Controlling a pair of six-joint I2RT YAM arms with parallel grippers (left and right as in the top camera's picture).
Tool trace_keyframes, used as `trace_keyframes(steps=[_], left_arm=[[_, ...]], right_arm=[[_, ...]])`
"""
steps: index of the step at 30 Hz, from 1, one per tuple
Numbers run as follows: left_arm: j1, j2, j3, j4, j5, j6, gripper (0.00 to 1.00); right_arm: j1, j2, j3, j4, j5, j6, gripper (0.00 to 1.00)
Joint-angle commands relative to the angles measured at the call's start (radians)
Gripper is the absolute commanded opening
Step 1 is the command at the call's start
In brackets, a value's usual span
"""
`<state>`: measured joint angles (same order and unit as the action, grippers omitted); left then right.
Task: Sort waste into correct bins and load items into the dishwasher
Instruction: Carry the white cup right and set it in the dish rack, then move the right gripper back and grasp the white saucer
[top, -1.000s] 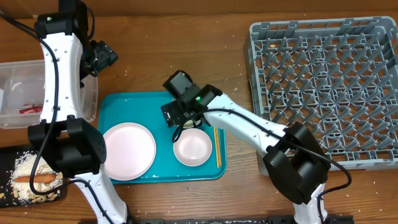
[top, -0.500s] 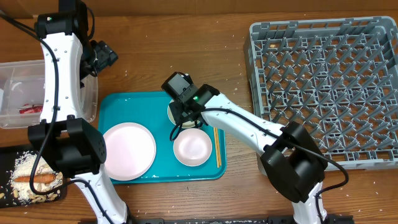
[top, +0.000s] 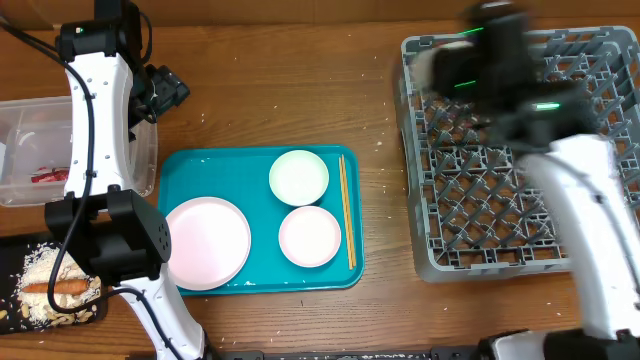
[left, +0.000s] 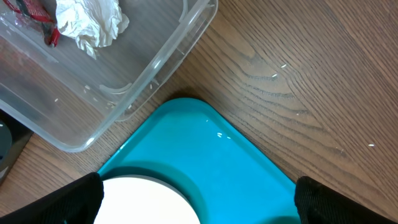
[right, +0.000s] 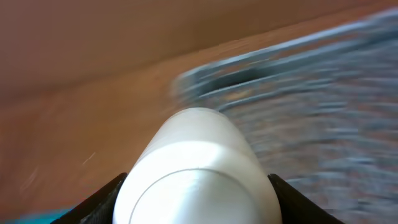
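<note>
Hanging over the grey rack (top: 520, 210), a white cup (right: 196, 155) was clamped by the right gripper (right: 198, 196); the left gripper (left: 199, 202) was spread wide, empty.

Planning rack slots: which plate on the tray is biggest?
The pale pink plate on the tray's left; the two white plates beside the chopsticks are clearly smaller.
</note>
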<state>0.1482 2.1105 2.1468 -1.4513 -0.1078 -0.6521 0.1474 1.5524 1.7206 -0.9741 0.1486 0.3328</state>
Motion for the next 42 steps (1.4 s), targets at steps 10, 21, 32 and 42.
trace_keyframes(steps=[10,21,32,42], left_arm=[[-0.003,-0.005,0.008,-0.002,-0.003,-0.006,1.0],[-0.003,-0.005,0.008,-0.003,-0.003,-0.006,1.0],[-0.003,-0.005,0.008,-0.003,-0.003,-0.006,1.0],[-0.003,-0.005,0.008,-0.003,-0.003,-0.006,1.0]], right_arm=[[-0.549,0.261,-0.018,-0.043,0.008,-0.072,0.54],[-0.557,0.304,0.035,-0.158,-0.094,-0.072,0.86],[-0.211,0.196,0.137,-0.268,-0.556,-0.162,0.84],[0.478,0.423,0.116,-0.033,-0.296,-0.127,0.8]])
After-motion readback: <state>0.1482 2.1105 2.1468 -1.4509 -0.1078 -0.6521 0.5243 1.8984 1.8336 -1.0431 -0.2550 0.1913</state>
